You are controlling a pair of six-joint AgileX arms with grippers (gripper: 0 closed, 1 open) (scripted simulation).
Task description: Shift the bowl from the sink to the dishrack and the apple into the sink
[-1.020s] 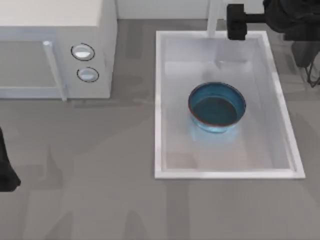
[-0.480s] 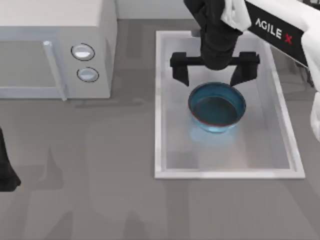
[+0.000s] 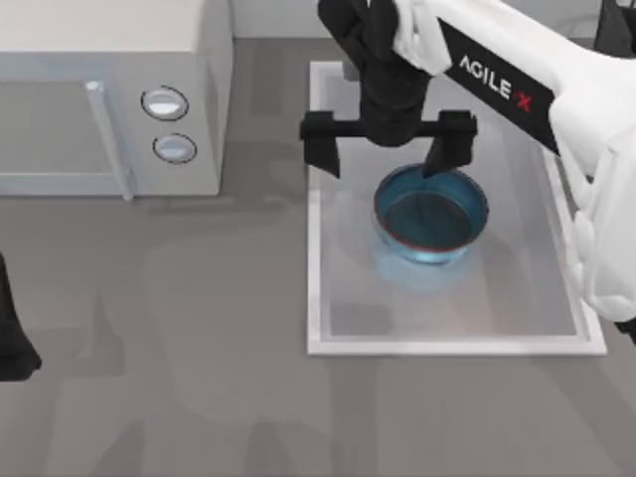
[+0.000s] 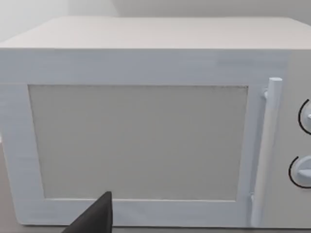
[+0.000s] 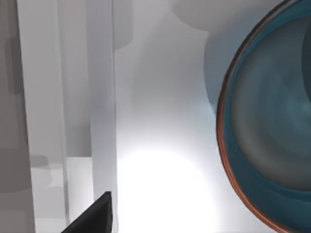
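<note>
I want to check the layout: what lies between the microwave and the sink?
In the top view, bare grey table separates the microwave from the sink. The right gripper, open, hangs over the sink's left rim there.

Top view looks down; wrist views sit close to microwave [image 4: 146, 131], sink [image 5: 146, 121].

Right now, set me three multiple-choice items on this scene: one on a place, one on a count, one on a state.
1. Where is the bowl?
A. in the sink
B. on the microwave
C. on the bare table

2. How many knobs show on the microwave in the top view?
A. none
B. two
C. five

3. The right gripper is:
A. open
B. shut on the bowl
C. shut on an apple

Key: 1 A, white walls surround it; 2 B, one above the other; 3 A, fingers spread wide over the bowl's far rim.
</note>
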